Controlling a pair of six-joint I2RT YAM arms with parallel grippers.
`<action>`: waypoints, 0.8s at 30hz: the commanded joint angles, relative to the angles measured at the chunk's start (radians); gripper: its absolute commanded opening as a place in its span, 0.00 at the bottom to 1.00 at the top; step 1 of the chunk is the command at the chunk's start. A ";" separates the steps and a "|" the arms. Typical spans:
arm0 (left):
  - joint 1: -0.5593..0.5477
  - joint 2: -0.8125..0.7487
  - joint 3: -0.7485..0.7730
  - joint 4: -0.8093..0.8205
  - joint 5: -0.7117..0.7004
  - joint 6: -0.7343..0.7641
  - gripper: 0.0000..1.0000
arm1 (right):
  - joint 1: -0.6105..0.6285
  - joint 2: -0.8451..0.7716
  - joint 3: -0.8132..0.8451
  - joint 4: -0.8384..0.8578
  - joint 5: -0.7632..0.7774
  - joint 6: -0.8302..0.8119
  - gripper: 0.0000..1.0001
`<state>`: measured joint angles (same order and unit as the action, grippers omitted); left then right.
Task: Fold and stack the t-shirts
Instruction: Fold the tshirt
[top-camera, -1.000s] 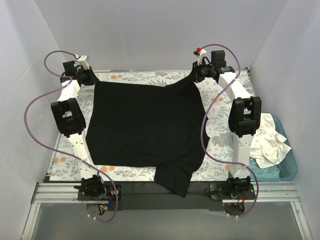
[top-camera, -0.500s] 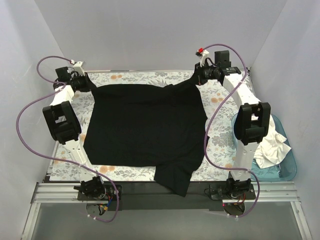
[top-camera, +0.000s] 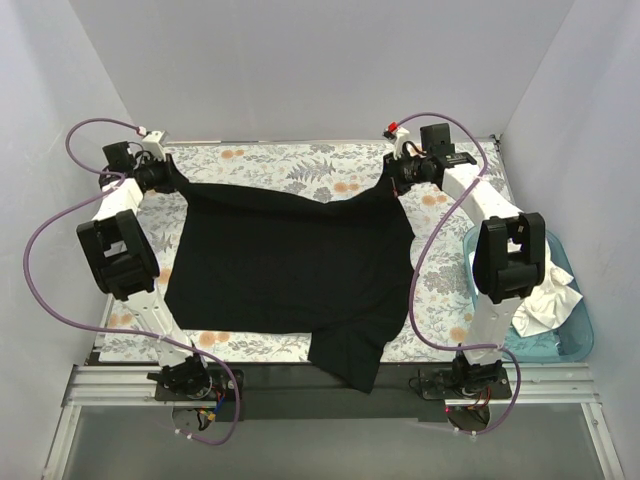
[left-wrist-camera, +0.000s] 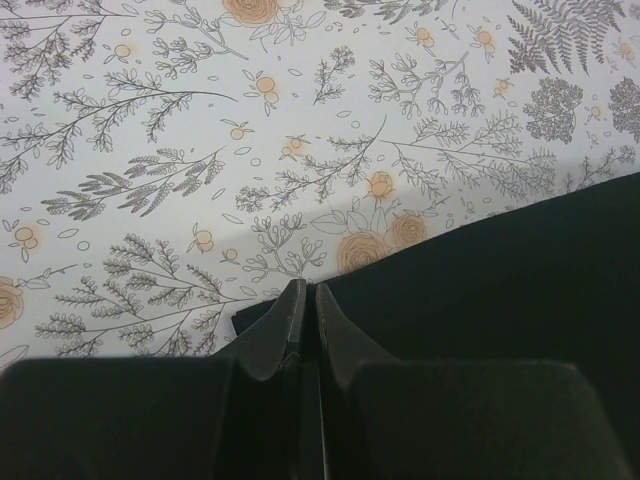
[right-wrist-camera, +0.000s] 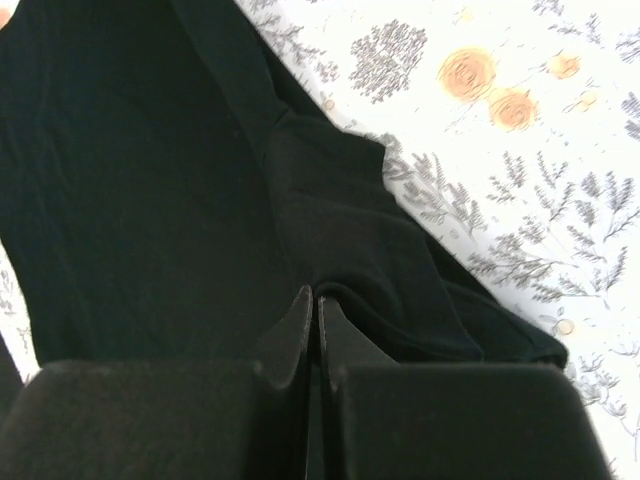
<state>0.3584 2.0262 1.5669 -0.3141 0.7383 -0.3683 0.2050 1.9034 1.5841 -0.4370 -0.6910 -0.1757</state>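
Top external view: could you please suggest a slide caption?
Left tool and right tool pinch the black t-shirt's far corners over the floral sheet; white t-shirts sit in the teal tub.

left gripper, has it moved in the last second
Yes. In the top view the left gripper, shut on the black t-shirt, has shifted outward toward the left wall and slightly back from the far edge of the floral sheet.

Floral sheet (top-camera: 330, 165) (grey/orange print) lies flat; teal tub (top-camera: 582, 335) at rt.
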 joint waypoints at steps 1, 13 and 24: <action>0.027 -0.078 -0.011 -0.014 0.007 0.061 0.00 | 0.011 -0.090 -0.041 0.001 -0.013 -0.007 0.01; 0.028 -0.064 -0.108 -0.057 -0.034 0.199 0.00 | 0.046 -0.118 -0.202 0.000 -0.007 -0.067 0.01; 0.028 -0.060 -0.174 -0.086 -0.080 0.307 0.00 | 0.092 -0.110 -0.318 0.001 0.005 -0.099 0.01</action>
<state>0.3832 2.0060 1.4002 -0.3931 0.6724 -0.1177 0.2798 1.8130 1.2831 -0.4450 -0.6815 -0.2520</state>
